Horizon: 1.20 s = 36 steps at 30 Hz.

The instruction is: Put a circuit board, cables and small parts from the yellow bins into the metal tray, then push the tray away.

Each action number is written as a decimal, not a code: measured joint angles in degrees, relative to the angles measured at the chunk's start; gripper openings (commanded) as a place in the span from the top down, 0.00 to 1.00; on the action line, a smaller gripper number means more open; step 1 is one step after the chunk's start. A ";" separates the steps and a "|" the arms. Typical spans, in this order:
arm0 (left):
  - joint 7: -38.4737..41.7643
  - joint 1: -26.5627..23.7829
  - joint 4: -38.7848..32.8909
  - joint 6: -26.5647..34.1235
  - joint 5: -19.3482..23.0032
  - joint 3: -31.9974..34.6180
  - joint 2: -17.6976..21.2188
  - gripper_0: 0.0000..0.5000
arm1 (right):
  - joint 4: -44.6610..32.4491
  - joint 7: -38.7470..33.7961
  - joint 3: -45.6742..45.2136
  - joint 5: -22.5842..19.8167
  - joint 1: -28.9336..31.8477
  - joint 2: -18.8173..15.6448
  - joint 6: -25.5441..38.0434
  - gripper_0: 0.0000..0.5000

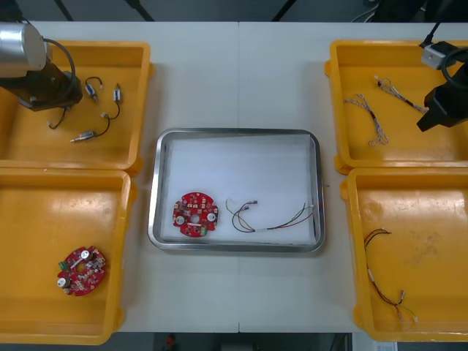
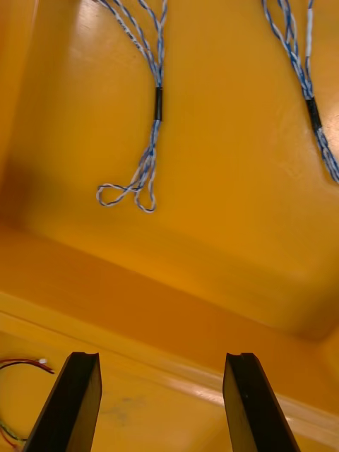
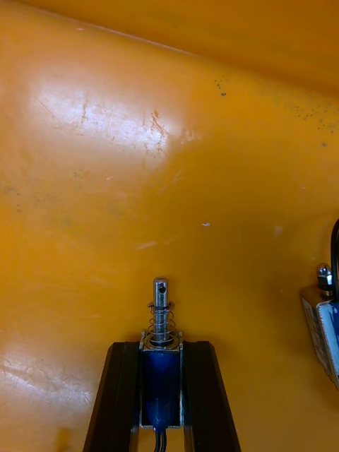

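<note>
On the light table [image 1: 238, 73], the left gripper [image 3: 161, 351] reaches down into the far-left yellow bin [image 1: 140, 110], clamped on a spring-loaded small metal part [image 3: 161, 318]. The shiny metal tray [image 1: 238, 134] holds a round red circuit board [image 1: 194, 214] and a thin cable [image 1: 274, 221]. The right gripper [image 2: 161, 364] hangs wide open near twisted blue-and-white cables [image 2: 150, 155].

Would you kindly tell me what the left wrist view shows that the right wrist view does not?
Left wrist view: the left claw shut on a small metal part with a spring, and a second small metal part beside it. Right wrist view: the right claw open, twisted blue and white cables lying beyond its fingers, and a red cable end in the neighbouring bin. Both: black fingers over a yellow bin floor.
</note>
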 measured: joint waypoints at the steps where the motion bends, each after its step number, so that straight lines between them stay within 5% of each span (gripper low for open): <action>1: 0.00 0.00 -0.01 0.02 0.22 0.00 0.01 1.00 | 1.12 2.29 0.00 0.00 -0.06 0.00 -0.39 0.00; 25: 0.01 0.09 -28.40 31.27 7.26 2.17 11.31 1.00 | 30.37 31.73 0.00 3.69 -8.17 7.17 -13.76 0.00; 36: 7.70 2.44 -42.10 36.38 9.32 3.17 12.14 1.00 | 44.12 40.91 -0.03 4.73 -12.78 12.46 -22.52 0.00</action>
